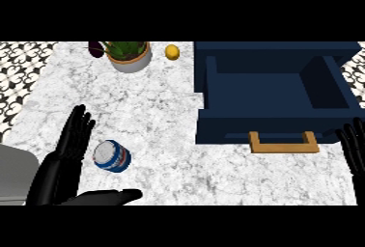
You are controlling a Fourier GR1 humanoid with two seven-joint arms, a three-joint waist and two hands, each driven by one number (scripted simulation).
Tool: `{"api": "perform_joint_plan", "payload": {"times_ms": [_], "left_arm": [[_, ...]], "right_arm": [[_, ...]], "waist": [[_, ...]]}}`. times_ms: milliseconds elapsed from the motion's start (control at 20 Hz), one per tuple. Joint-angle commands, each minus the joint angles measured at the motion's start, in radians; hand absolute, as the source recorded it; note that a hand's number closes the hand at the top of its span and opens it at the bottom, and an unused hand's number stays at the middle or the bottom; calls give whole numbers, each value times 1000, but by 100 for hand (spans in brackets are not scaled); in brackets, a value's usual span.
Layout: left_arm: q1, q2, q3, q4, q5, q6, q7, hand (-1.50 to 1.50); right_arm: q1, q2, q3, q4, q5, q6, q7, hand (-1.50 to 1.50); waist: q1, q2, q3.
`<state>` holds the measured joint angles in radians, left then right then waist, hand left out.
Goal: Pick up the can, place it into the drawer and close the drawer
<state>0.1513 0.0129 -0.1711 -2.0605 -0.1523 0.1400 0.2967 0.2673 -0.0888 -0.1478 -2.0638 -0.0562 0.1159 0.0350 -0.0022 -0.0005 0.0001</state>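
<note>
Blue-and-white can (112, 156) lies between the left hand (68, 152)'s straight, spread fingers (77, 126) and thumb, untouched.

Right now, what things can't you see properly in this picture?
- Right hand: in the head view the right edge cuts it off; only fingers show beside the drawer.
- Can: its label is too small to read.
- Small yellow thing by the potted plant: too small to tell what it is.
- Dark purple thing: partly hidden behind the plant's leaves.
- Left hand: open beside the can; touching or not, unclear.
</note>
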Motion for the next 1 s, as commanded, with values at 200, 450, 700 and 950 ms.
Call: {"api": "perform_joint_plan", "payload": {"times_ms": [200,450,700,950], "left_arm": [[-3,17,72,188,63,-23,-169,-150],[-54,26,111,250,80,-11,-180,-150],[-25,27,128,348,85,-2,-297,-150],[96,14,92,284,71,-7,-324,-150]], "right_arm": [[52,27,0,-16,19,23,-12,-150],[-57,16,-30,93,25,17,-27,-150],[33,26,-30,-43,2,49,11,-150],[-41,22,-59,36,3,53,-11,-150]], "waist": [[-1,0,0],[1,1,0],[-2,0,0],[3,0,0]]}}
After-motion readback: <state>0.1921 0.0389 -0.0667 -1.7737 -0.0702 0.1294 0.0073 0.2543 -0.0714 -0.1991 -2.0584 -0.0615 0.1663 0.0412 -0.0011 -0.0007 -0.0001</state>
